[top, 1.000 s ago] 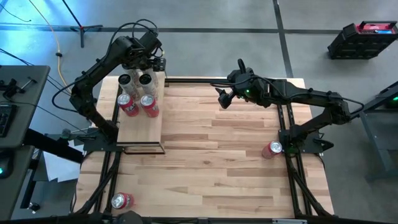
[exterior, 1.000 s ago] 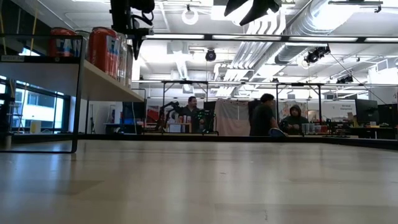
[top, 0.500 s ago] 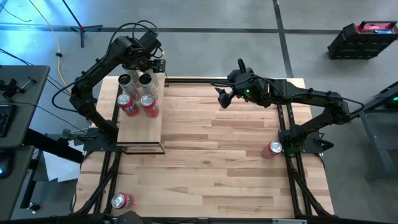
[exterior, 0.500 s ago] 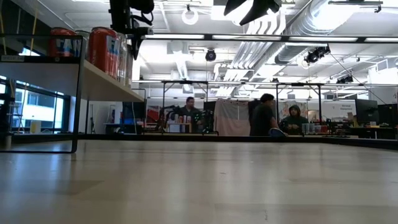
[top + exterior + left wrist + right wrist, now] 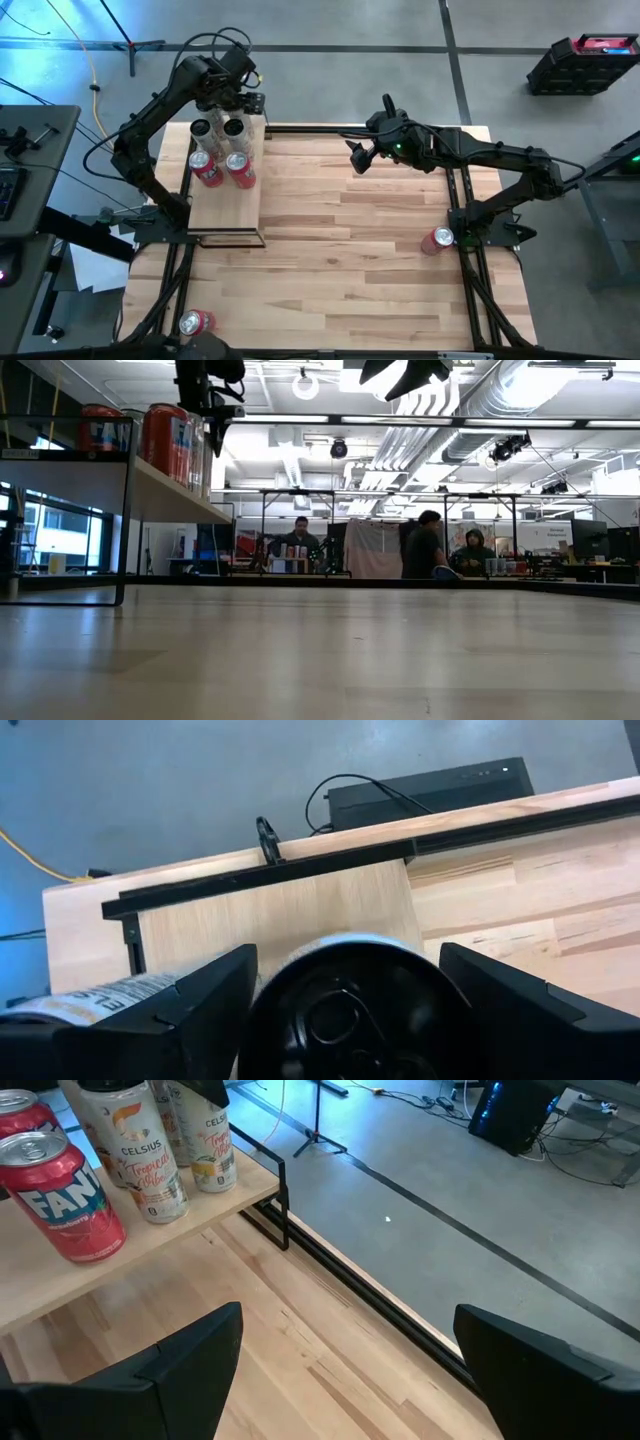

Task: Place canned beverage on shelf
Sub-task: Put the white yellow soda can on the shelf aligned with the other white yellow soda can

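On the shelf [image 5: 228,205], at about ten o'clock on the surface [image 5: 350,270], stand four white cans [image 5: 234,128] at the far end and two red cans [image 5: 240,165] just in front of them. The left pincer [image 5: 243,100] hangs above a far white can with its fingers [image 5: 190,1005] spread wide to either side of the can top, gripping nothing. The right pincer [image 5: 357,160] hovers at twelve o'clock, wide open and empty; two more red cans lie off the shelf, one [image 5: 437,239] at four o'clock, one [image 5: 194,323] at seven.
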You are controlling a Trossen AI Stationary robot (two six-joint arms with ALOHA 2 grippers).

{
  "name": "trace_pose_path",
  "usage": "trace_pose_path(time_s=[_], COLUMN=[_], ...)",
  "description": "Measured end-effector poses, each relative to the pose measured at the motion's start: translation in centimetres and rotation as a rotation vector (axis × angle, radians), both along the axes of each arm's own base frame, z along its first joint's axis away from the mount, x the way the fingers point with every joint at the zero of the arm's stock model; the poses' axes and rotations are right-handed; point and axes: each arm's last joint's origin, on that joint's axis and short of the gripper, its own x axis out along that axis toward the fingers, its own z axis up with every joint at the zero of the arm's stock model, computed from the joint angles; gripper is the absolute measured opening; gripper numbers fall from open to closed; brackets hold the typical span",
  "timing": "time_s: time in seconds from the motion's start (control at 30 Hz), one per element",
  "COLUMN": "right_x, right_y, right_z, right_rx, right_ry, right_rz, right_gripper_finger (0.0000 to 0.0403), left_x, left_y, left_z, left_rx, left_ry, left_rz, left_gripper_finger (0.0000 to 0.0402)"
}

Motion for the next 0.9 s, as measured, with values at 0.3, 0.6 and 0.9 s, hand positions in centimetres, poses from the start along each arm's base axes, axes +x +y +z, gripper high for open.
trace_pose_path(time_s=[0.3, 0.6, 0.9], right_x=[-0.01, -0.01, -0.01], right_y=[-0.01, -0.02, -0.02], right_z=[0.0, 0.01, 0.01], right_rx=[-0.003, -0.004, -0.004], right_ry=[0.001, 0.001, 0.001], right_rz=[-0.005, -0.006, -0.006], right_gripper_finger=[0.0348, 0.0348, 0.0348], left_x=[0.0, -0.15, -0.14], left_y=[-0.1, -0.39, -0.35], left_z=[-0.03, -0.17, -0.12], left_rx=[-0.022, -0.068, -0.054], left_ry=[-0.013, -0.027, 0.002], left_rz=[-0.009, 0.017, -0.037], left_gripper_finger=[0.0305, 0.0305, 0.026])
